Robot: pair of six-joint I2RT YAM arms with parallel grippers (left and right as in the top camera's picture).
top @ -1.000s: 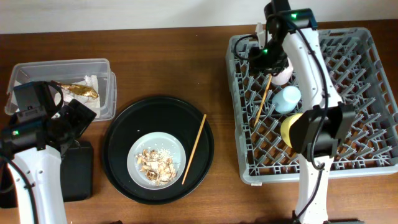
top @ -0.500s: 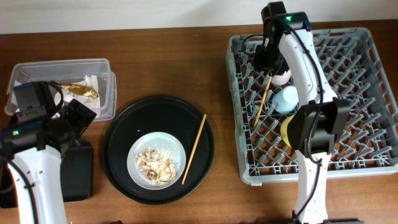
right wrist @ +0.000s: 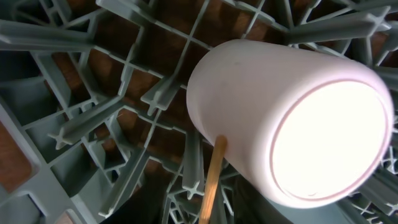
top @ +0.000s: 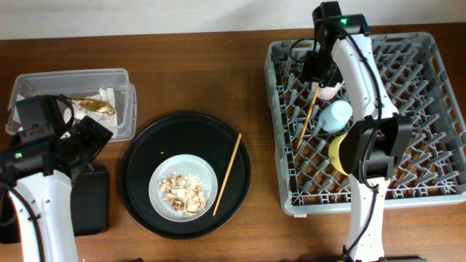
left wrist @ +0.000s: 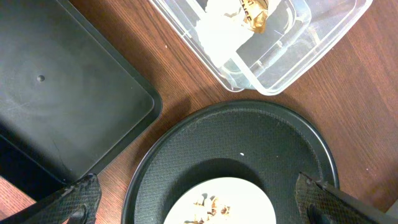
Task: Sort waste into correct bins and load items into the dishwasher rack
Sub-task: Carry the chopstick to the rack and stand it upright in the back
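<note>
The grey dishwasher rack (top: 415, 109) at the right holds the pink cup (top: 331, 91) on its side, the light-blue cup (top: 337, 115), the yellow bowl (top: 336, 151) and one chopstick (top: 307, 118). My right gripper (top: 322, 71) hovers just above the pink cup (right wrist: 286, 124) and that chopstick (right wrist: 211, 180); its fingers show dark and blurred. The other chopstick (top: 227, 173) lies on the round black tray beside the white plate (top: 164, 175) with food scraps (top: 182, 193). My left gripper (left wrist: 199, 208) is open and empty near the round tray's left edge. The napkin and gold wrapper (top: 91, 106) lie in the clear box (top: 73, 76).
The flat black rectangular tray (top: 91, 200) lies left of the large round black tray (top: 145, 156), under my left arm. It also shows in the left wrist view (left wrist: 56, 99), with the clear box (left wrist: 298, 50) behind it. Bare wood separates the round tray and the rack.
My right gripper has shifted a little to the right, above the pink cup. The left arm and the objects have not moved.
</note>
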